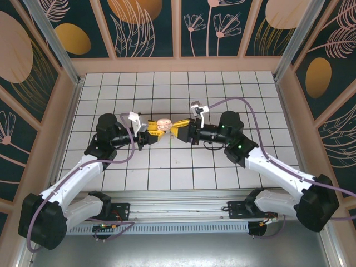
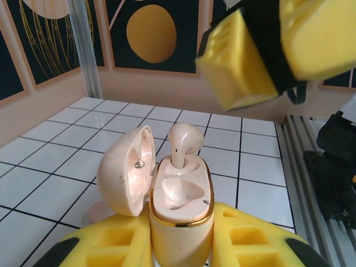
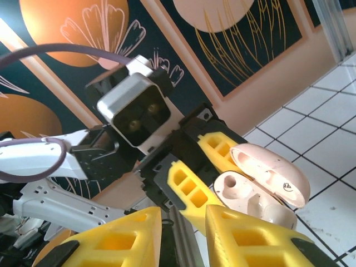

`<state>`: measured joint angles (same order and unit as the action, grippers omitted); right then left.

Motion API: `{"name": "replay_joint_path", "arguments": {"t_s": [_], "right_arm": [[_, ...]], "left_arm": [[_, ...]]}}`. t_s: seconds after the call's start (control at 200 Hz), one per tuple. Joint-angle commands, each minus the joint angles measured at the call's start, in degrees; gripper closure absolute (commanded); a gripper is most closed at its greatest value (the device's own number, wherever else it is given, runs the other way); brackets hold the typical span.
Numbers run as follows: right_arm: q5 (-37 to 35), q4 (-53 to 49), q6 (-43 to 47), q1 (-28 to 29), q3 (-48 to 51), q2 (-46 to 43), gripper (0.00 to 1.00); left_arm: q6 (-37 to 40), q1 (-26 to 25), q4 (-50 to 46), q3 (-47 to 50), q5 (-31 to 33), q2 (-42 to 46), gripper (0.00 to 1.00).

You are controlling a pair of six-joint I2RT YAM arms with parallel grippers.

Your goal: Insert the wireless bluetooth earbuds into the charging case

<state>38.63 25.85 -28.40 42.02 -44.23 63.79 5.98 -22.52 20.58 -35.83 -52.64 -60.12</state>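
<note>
Left gripper (image 2: 181, 236) clamps the open charging case (image 2: 179, 194), base hidden; right gripper (image 3: 183, 219), cropped, slightly parted, empty.

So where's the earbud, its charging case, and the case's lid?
earbud (image 2: 184, 139): left wrist view, its rounded head.
charging case (image 2: 179, 192): left wrist view, the empty socket in its base.
lid (image 2: 129, 167): left wrist view, its open inner face.
</note>
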Motion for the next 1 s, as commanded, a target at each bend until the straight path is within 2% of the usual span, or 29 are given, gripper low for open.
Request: {"name": "replay_joint_path", "arguments": {"t_s": [0.0,0.3,0.475,0.991], "right_arm": [[-1.5,0.4,0.9,-1.5,1.5,-2.0,0.69],[1.0,2.8,-0.9,-2.1,0.5,2.0,0.60],[1.6,3.4,-1.2,-1.9,0.0,3.6,0.59],[2.8,4.0,-1.7,-0.4,-0.7,4.7,0.69]], "left_arm": [[1.0,-0.2,0.5,-0.9,-1.7,0.8,0.76],[1.0,-0.2,0.6,-0.9,-1.7,0.9,0.76],[1.1,-0.2,0.6,-0.8,-1.6,0.9,0.76],[0.9,-0.2,0.6,-0.9,-1.5,1.0,0.76]]}}
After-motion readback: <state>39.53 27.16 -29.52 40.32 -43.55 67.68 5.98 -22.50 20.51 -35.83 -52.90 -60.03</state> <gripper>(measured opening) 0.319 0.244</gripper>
